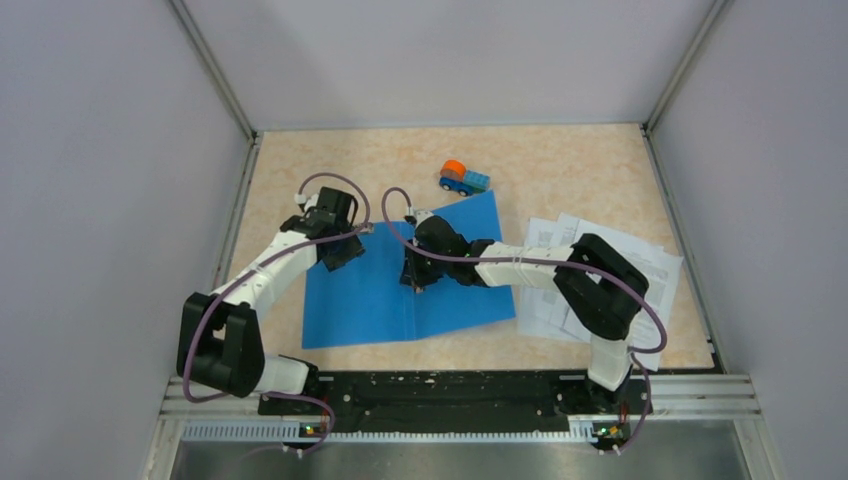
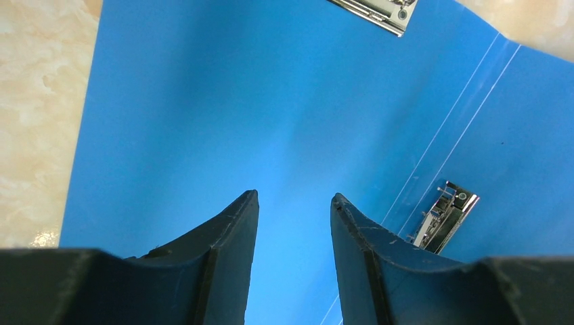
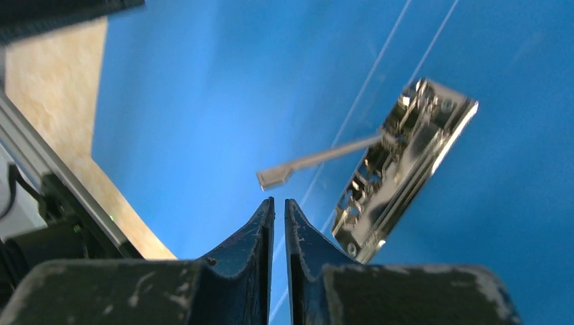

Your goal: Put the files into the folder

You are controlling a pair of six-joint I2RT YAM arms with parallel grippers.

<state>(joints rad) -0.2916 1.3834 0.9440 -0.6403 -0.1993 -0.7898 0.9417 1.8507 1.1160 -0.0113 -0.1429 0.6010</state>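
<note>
Right gripper [image 3: 279, 203] is seen with its jaws drawn almost together on nothing, poised just beside the metal clip [image 3: 406, 149] at the spine of the folder [image 1: 365, 300], which is spread open and flat on the table [image 1: 600, 170]. Left gripper [image 2: 294, 200] is held with jaws apart above the folder's left leaf. The files [image 1: 655, 265] are found just beside the folder's right edge, partly hidden beneath the right arm's elbow, their long axis running away from the bases. That arm is judged the nearer for fetching them.
</note>
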